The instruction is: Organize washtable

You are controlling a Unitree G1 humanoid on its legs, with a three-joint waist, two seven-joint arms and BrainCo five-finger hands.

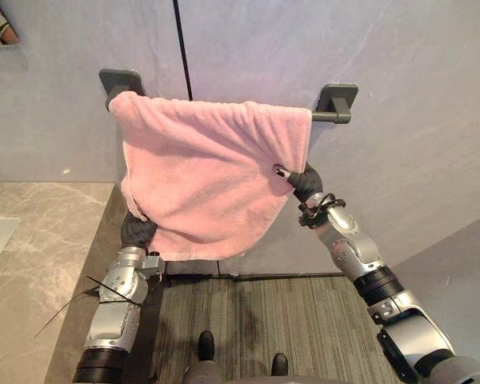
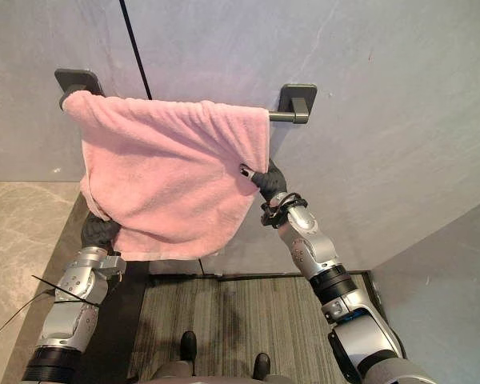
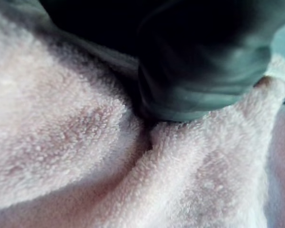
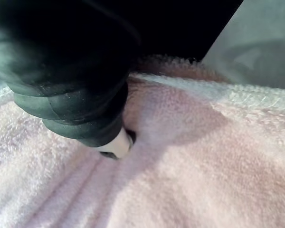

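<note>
Pink towel (image 1: 208, 176) draped over a dark wall bar (image 1: 330, 117), above the left hand (image 1: 138, 232), beside the right hand (image 1: 304, 184) — both hands closed on the cloth.

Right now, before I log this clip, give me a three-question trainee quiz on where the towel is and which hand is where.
1. True or false: the pink towel lies folded in a drawer.
2. The towel hangs over: A a dark wall rail; B a basket; C a chair.
3. Which hand is at the towel's lower left corner?
Key: 1 false. 2 A. 3 the left hand; the right hand is at its right edge.
</note>
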